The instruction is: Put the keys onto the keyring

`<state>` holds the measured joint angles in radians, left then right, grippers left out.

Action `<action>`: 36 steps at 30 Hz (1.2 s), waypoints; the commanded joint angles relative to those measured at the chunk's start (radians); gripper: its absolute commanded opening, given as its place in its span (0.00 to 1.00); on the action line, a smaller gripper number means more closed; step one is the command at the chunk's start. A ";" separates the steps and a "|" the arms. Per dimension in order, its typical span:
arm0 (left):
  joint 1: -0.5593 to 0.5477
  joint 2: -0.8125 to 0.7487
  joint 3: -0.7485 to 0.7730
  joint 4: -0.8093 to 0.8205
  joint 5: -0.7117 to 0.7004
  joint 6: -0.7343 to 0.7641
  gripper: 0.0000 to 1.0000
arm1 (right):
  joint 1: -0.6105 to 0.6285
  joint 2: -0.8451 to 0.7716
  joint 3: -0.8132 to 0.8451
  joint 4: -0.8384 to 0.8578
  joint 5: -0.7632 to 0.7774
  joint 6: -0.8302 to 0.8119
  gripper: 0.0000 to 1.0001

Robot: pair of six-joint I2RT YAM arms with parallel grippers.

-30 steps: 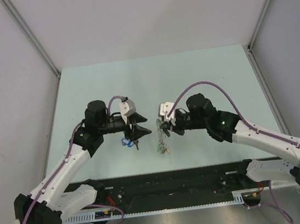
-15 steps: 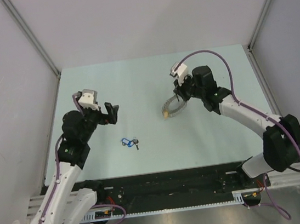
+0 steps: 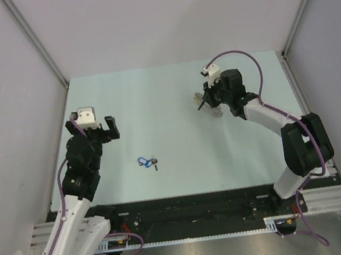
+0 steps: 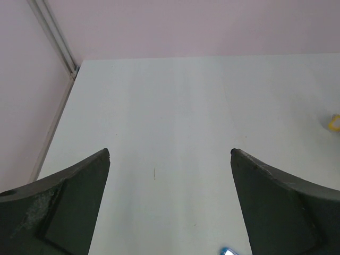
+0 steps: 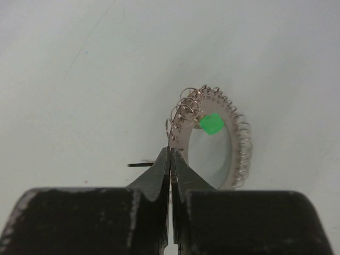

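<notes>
The keys (image 3: 147, 162), one blue-tagged and one black-tagged, lie loose on the table just left of centre, with no gripper touching them. A blue sliver of them (image 4: 227, 251) shows at the bottom edge of the left wrist view. My left gripper (image 3: 92, 126) (image 4: 170, 152) hovers at the left, open wide and empty. At the back right, my right gripper (image 3: 207, 100) (image 5: 170, 150) is shut on the rim of the keyring (image 3: 216, 111) (image 5: 235, 159). The keyring is a grey ring fringed with small silvery rings and carrying a green tag (image 5: 211, 124).
The pale green table (image 3: 165, 90) is walled in by white panels on three sides. A black rail (image 3: 194, 209) runs along the near edge by the arm bases. A yellow bit (image 4: 334, 122) shows at the right edge of the left wrist view.
Both grippers have left the middle. The left one opened and drew back left, leaving the keys on the table. The right one carried the keyring to the back right.
</notes>
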<state>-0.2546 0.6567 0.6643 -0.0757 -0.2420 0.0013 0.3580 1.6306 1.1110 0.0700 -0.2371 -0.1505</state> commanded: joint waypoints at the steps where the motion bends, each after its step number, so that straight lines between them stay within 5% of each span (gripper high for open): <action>1: 0.006 -0.026 -0.006 0.045 -0.075 0.032 1.00 | 0.001 -0.014 -0.052 -0.103 -0.086 0.145 0.00; 7: 0.006 -0.066 -0.028 0.071 -0.098 0.032 1.00 | 0.002 -0.049 -0.184 -0.085 -0.110 0.259 0.01; 12: 0.006 -0.085 -0.034 0.071 -0.098 0.057 1.00 | -0.002 -0.110 -0.195 -0.113 -0.114 0.316 0.40; 14: 0.006 -0.089 -0.032 0.071 -0.106 0.062 1.00 | -0.005 -0.158 -0.195 -0.131 -0.049 0.330 0.71; 16: 0.006 -0.097 -0.034 0.071 -0.115 0.065 1.00 | -0.011 -0.245 -0.197 -0.147 0.013 0.333 0.82; 17: 0.006 -0.101 -0.034 0.071 -0.117 0.066 1.00 | -0.013 -0.276 -0.197 -0.168 0.077 0.332 0.99; 28: 0.006 -0.173 -0.032 0.071 -0.154 0.075 1.00 | -0.019 -0.788 -0.206 -0.329 0.695 0.371 1.00; 36: 0.006 -0.293 -0.066 0.065 -0.163 0.054 1.00 | -0.008 -1.248 -0.321 -0.342 0.682 0.252 1.00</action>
<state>-0.2546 0.4171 0.6189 -0.0353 -0.3733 0.0605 0.3450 0.5606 0.8448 -0.2691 0.4061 0.1761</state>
